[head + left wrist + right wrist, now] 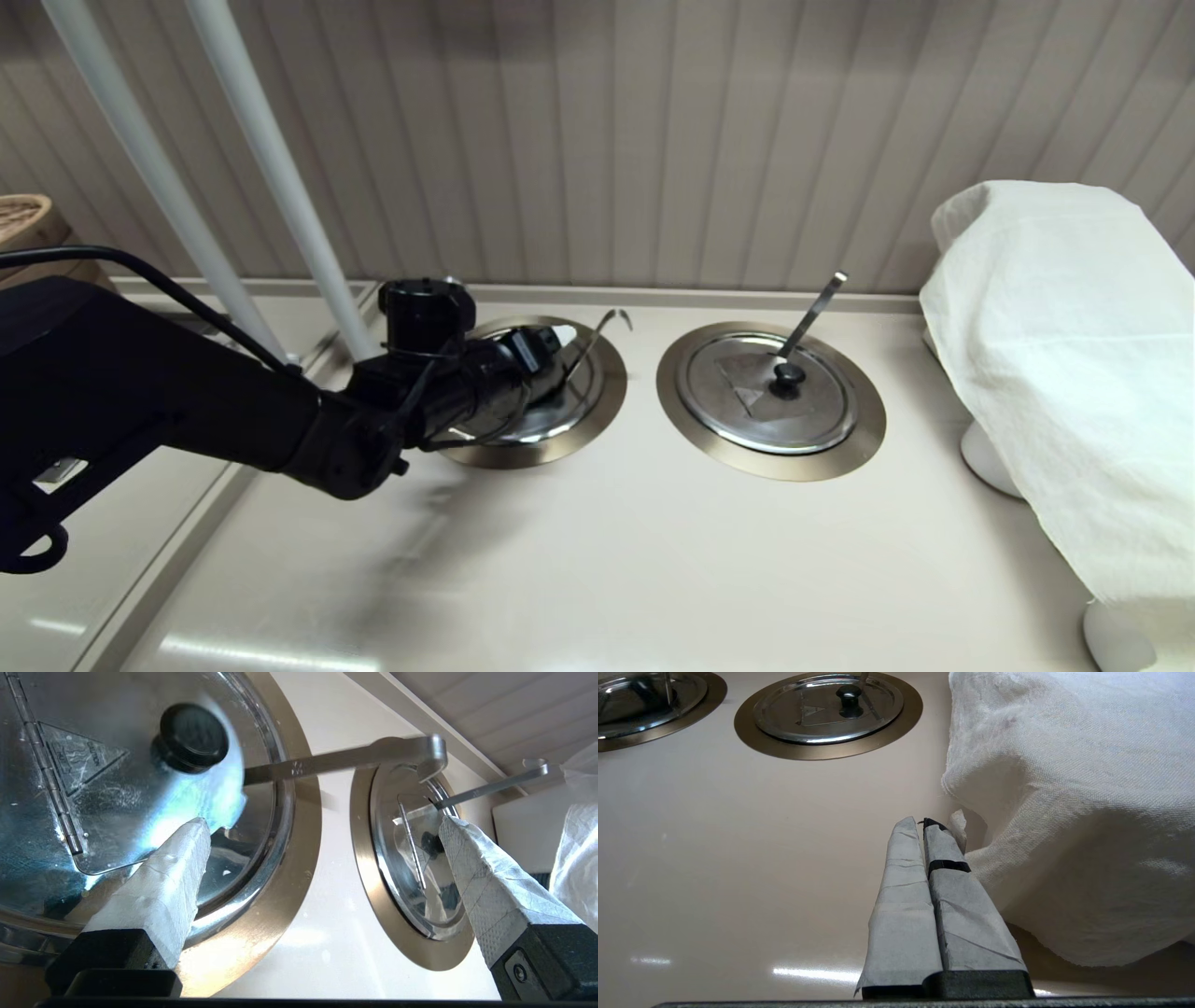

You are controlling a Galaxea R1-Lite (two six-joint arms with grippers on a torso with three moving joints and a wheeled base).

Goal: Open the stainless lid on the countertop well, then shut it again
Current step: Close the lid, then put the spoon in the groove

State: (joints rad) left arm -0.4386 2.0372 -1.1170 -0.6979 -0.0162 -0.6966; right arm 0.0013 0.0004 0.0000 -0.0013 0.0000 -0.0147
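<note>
The stainless lid [560,406] covers the left countertop well, whose bronze-grey flange [602,406] rings it. Its hook-tipped ladle handle [597,338] sticks out toward the wall. In the left wrist view the lid [140,812] shows its black knob [191,737], small triangle mark [79,760] and hinge. My left gripper [549,353] hovers low over this lid and is open [322,821]. One fingertip [194,833] is over the lid's edge near the knob, touching nothing. My right gripper [922,823] is shut and empty above the counter, out of the head view.
The twin lid [738,364] with its straight flat-tipped handle [814,313] sits in the right ring. A white cloth-covered object [1064,355] fills the right side, close to my right gripper. Two white poles [271,177] rise at back left, and a bamboo basket [23,219] stands far left.
</note>
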